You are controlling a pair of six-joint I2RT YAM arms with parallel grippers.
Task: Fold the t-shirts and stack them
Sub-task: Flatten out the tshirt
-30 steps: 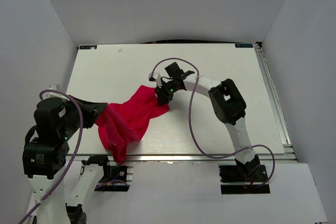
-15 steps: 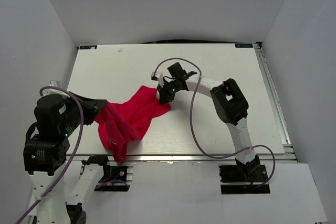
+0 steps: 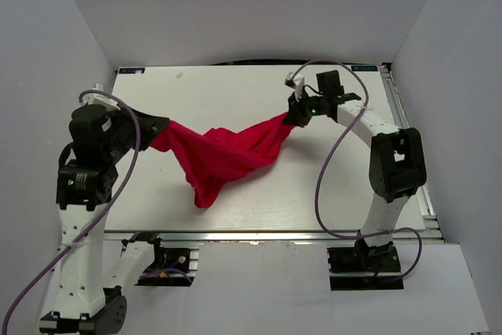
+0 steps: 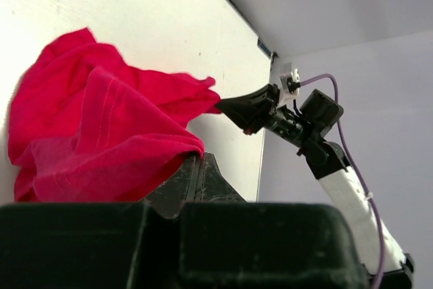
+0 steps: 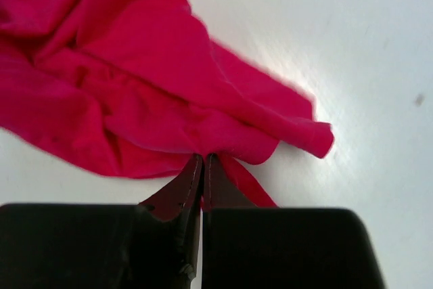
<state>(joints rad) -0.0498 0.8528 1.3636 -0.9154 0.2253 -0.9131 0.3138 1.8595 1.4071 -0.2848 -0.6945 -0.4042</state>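
Note:
The red t-shirt [image 3: 223, 154] hangs stretched between my two grippers above the white table, its middle sagging to a point near the table's front. My left gripper [image 3: 161, 129] is shut on the shirt's left end; in the left wrist view the cloth [image 4: 95, 140] bunches over the closed jaws [image 4: 196, 160]. My right gripper [image 3: 292, 115] is shut on the shirt's right end; in the right wrist view the fabric [image 5: 155, 86] fans out from the pinched fingertips [image 5: 203, 159].
The white table [image 3: 353, 186] is walled by grey panels at back and sides. A metal rail [image 3: 408, 147] runs along its right edge. Purple cables loop from both arms.
The right gripper has lifted, and both have moved apart: the right one back and to the right, the left one back. The shirt went from a crumpled heap to a stretched, hanging span.

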